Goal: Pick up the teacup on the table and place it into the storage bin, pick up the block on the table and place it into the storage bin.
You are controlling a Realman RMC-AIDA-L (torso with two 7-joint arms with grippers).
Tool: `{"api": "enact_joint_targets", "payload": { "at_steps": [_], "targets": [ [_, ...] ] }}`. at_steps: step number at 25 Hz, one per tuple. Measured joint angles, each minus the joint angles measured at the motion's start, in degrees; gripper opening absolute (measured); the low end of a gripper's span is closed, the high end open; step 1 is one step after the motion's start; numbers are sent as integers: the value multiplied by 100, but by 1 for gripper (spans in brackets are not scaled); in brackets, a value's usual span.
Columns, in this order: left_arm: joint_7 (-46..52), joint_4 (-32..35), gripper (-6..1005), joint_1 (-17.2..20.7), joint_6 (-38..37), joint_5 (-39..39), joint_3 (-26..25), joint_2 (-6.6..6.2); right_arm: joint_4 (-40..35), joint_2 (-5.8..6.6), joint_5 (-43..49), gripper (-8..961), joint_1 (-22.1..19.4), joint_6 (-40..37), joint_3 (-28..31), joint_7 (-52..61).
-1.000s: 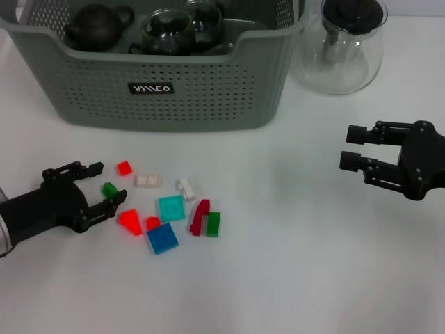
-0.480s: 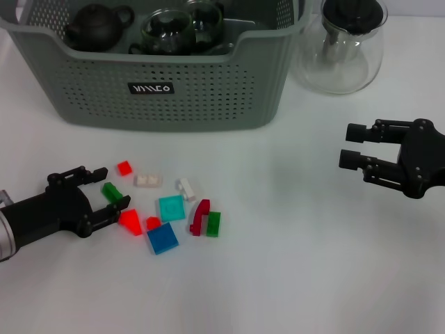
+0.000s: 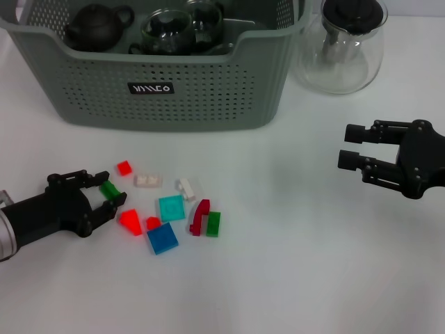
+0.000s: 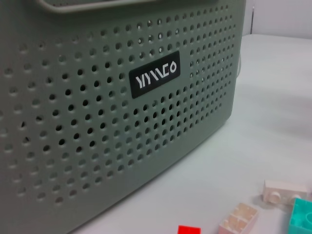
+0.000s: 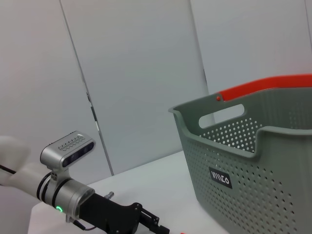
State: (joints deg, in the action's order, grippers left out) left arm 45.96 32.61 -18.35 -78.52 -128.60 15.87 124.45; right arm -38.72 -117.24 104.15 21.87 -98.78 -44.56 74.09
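Observation:
My left gripper [image 3: 108, 189] is low over the table at the left, open, with its fingers on either side of a small green block [image 3: 110, 190] that rests on the table. Other loose blocks lie beside it: red [image 3: 124, 167], white [image 3: 147, 180], teal [image 3: 171, 207], blue [image 3: 162, 238], dark red [image 3: 200, 216] and another green one [image 3: 213, 223]. The grey-green storage bin [image 3: 174, 90] stands at the back and fills the left wrist view [image 4: 97, 136]. Glass teacups [image 3: 170, 31] and a dark teapot [image 3: 94, 26] lie inside it. My right gripper [image 3: 348, 146] is open and empty at the right.
A glass carafe [image 3: 344, 45] with a black lid stands on the table right of the bin. White table stretches between the blocks and the right gripper. The right wrist view shows the bin [image 5: 253, 161] and the left arm [image 5: 73, 195] farther off.
My left gripper has slid a little toward the green block and its fingers have narrowed around it. The right gripper has stayed still.

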Motion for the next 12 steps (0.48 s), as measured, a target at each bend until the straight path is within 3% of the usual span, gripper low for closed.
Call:
{"api": "enact_joint_targets", "payload": {
  "at_steps": [6,10,12],
  "targets": [
    [34,101,406,33,-117,9,-31,0,8,0,0,505,2,0,0,0],
    [235,312,415,77,-515,49,-159,-2,8,0,0,505,2,-1,0,0],
    [1147,794,419,78,-1255,47,-280,-75,8,0,0,505,2,0,0,0]
  ]
}}
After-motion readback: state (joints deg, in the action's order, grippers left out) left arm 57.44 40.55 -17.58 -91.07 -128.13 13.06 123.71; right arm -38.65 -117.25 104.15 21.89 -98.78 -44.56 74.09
